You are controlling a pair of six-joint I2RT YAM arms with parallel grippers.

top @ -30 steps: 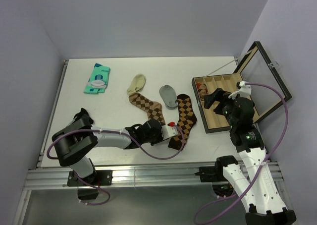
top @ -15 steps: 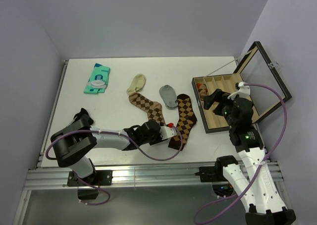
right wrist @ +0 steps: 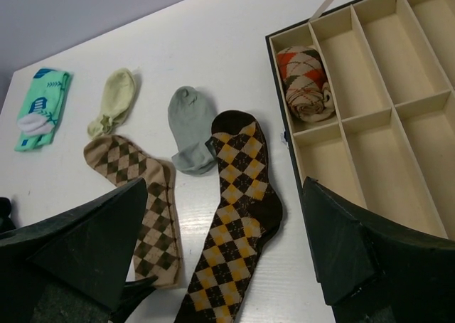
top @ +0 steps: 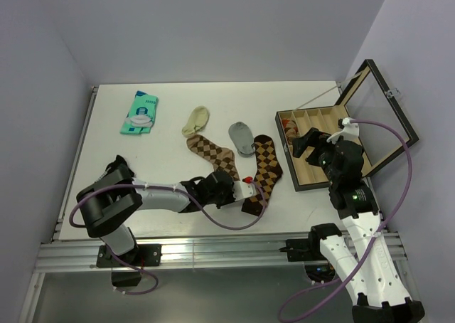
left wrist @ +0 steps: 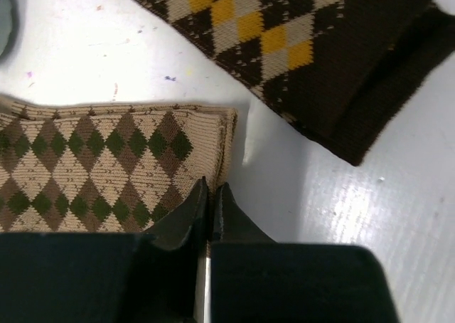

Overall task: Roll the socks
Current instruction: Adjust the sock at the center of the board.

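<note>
Near the front edge of the table the left tool is shut at the end of the tan sock, dark sock just beside; the right tool is wide open

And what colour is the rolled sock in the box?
The rolled sock has orange and tan diamonds; right wrist view.

— What do we see under our end effector?
— Its fingers stand wide apart over the desk. A dark-brown argyle sock lies flat, a tan argyle sock beside it.
— And the box?
— We find one rolled sock in its upper-left compartment.
</note>
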